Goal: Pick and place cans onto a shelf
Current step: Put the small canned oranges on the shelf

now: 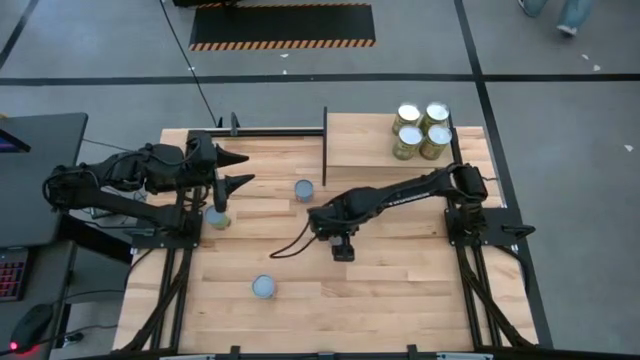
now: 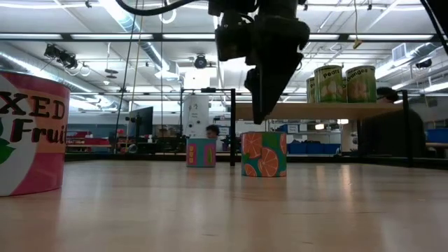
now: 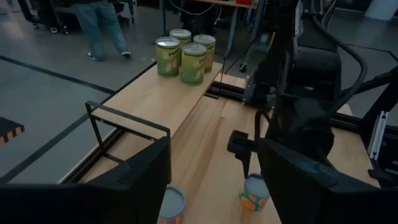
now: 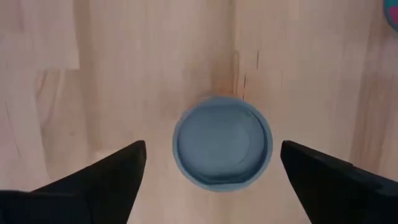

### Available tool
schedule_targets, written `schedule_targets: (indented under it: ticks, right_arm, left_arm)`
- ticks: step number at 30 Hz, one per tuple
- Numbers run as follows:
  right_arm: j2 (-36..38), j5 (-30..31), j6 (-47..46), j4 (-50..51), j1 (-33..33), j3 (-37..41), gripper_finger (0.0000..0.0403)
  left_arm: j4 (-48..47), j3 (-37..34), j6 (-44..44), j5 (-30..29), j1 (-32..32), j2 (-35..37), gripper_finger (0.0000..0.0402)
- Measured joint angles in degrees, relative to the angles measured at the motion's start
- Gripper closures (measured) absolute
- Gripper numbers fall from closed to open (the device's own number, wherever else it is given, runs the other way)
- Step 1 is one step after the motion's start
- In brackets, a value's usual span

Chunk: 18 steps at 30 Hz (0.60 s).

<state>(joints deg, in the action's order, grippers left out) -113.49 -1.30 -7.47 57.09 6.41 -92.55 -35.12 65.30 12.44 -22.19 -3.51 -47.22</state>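
Gleaming round tin top (image 4: 222,142) between open tool (image 4: 211,180) fingers

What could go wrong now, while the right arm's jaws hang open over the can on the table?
1. The right gripper hangs above the orange-patterned can, jaws open on either side. If the descent drifts sideways, one jaw could hit the rim and tip the can.
2. Four cans already crowd one corner of the shelf. Setting another close beside them could knock one off the edge.

The big pink-banded can (image 2: 28,133) close to the low camera reads "XED Frui"; two shelf cans (image 2: 346,83) read "Pears" and "Oranges".
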Motion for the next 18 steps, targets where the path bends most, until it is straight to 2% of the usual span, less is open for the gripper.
schedule_targets:
  ticks: [4,11,18]
  right_arm:
    - [-2.03,-1.57,3.35,-0.89,-0.56,0.15,0.0021]
    - [-4.73,-0.83,6.07,-2.77,-0.73,0.11,0.002]
    - [-5.25,-1.81,5.53,-1.98,-1.02,0.21,0.0021]
  left_arm:
    - [0.01,0.0,-0.08,0.01,0.0,-0.02,0.0155]
    - [-0.06,0.0,-0.03,-0.01,0.0,-0.02,0.0155]
    - [-0.06,0.0,-0.21,-0.01,0.0,-0.02,0.0155]
